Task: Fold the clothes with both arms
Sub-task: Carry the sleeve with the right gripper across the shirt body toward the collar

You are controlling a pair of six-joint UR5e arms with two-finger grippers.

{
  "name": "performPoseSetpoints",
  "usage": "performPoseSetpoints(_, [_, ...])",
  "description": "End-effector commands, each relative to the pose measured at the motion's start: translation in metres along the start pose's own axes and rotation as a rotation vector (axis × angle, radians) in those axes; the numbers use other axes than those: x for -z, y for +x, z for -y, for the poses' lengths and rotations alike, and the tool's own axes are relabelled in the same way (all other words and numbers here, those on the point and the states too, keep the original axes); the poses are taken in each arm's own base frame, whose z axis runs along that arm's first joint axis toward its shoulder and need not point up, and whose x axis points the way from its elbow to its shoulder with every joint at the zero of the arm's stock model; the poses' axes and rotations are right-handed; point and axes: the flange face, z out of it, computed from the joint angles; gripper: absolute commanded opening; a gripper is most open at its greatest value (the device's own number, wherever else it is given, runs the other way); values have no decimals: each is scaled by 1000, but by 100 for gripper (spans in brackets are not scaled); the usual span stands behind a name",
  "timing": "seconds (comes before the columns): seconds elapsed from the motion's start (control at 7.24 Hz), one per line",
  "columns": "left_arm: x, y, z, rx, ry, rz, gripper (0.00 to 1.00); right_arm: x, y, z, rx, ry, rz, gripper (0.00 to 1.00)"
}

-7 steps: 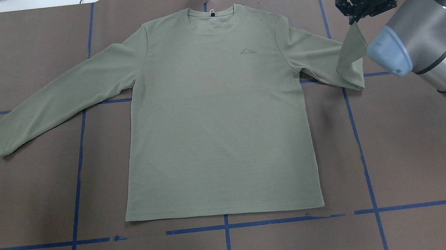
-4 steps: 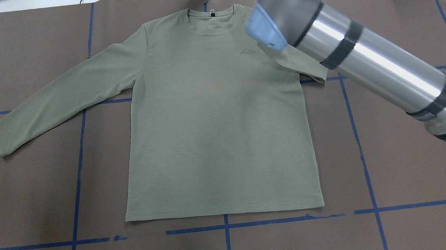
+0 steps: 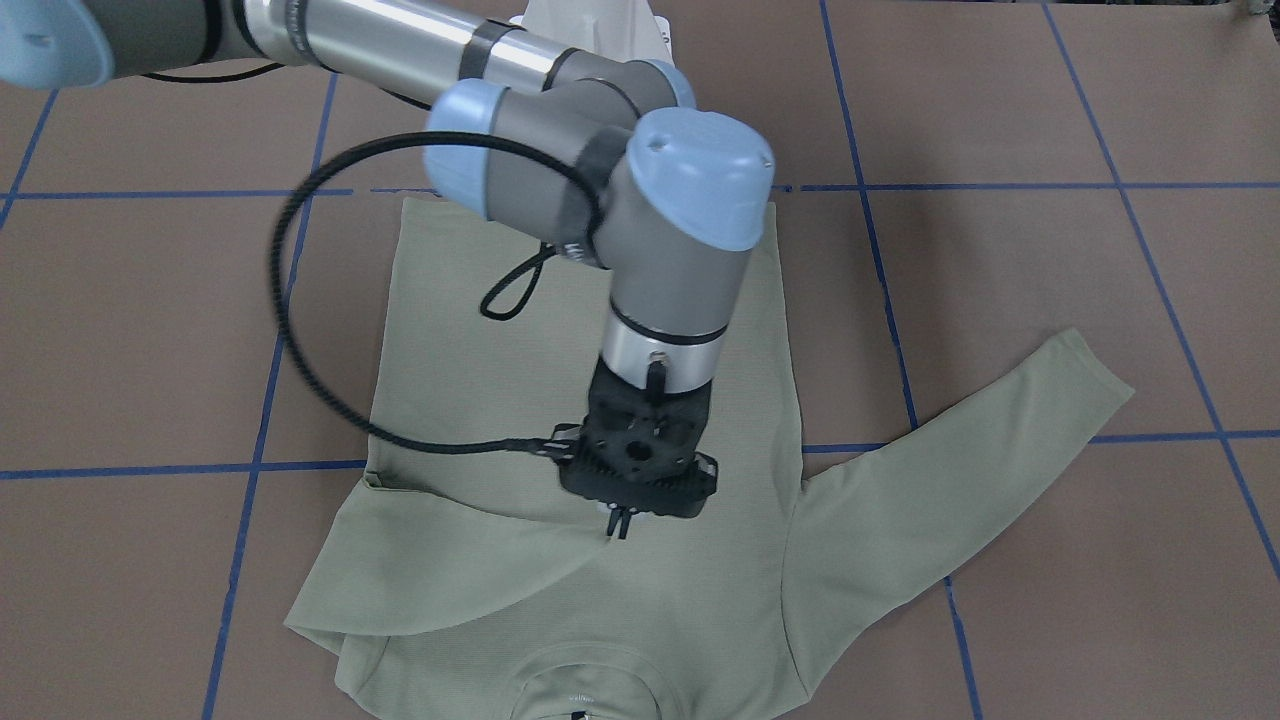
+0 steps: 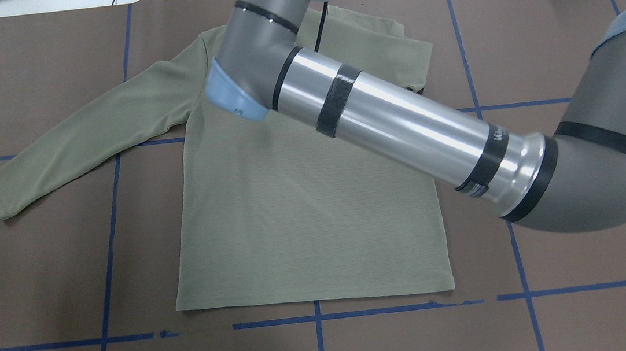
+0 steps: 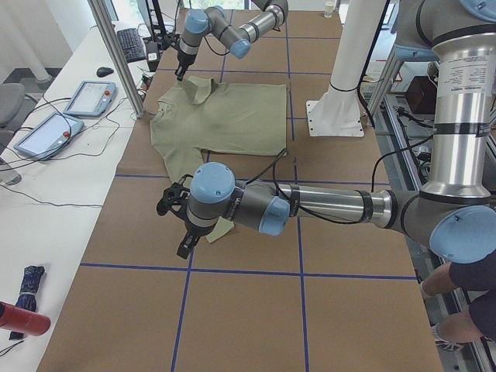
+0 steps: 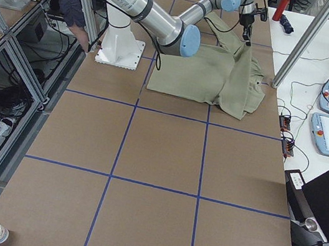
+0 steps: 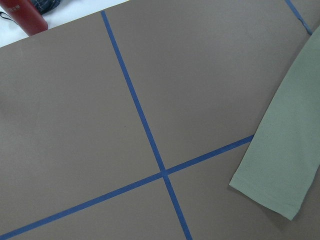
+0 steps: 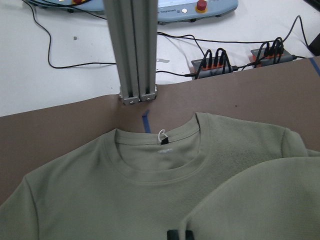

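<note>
The jaws of the right arm were all but together, clamped on the end of the right sleeve of the shirt, well above the middle of the chest. The right wrist view cut them off: only two black fingertips poked up from its bottom edge. From that grip the sleeve ran doubled back across the chest, its fold out by the shoulder. Past it sat the ribbed collar with a small white loop at the back of the neck. The front-facing view cut the collar off at its lower edge. From overhead the arm hid the jaws and the collar, but much of the folded sleeve showed.

The shirt lay front up and flat on the brown desk, hem toward the robot. Its left sleeve stretched out at a slant, with its cuff flat on the paper near a cross of blue tape.

The left arm showed plainly only in the left side view, hanging well above the desk near that cuff. Its jaws were wide apart, and its own wrist view left them out of frame. A red bottle was cut off in that view's corner.
</note>
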Motion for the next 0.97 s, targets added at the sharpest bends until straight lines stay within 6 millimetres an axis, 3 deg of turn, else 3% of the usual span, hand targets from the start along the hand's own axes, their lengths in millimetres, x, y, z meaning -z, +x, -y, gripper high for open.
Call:
performPoseSetpoints(0.0, [-1, -1, -3, 4, -4, -1, 100, -15, -43, -84, 60, 63, 18, 0])
performPoseSetpoints(0.14, [-2, -2, -3, 6, -6, -1, 100, -7, -52, -90, 65, 66, 25, 0])
performPoseSetpoints(0.41, [0, 0, -1, 2, -2, 0, 100, -12, -57, -85, 50, 111, 0, 0])
performPoseSetpoints(0.55, [1, 1, -1, 1, 0, 0, 100, -7, -62, -83, 33, 119, 38, 23])
performPoseSetpoints(0.69, [1, 2, 0, 0, 1, 0, 100, -10, -64, -85, 38, 116, 31, 99])
performPoseSetpoints(0.83, [3, 3, 3, -8, 8, 3, 100, 4, -75, -82, 29, 112, 57, 100])
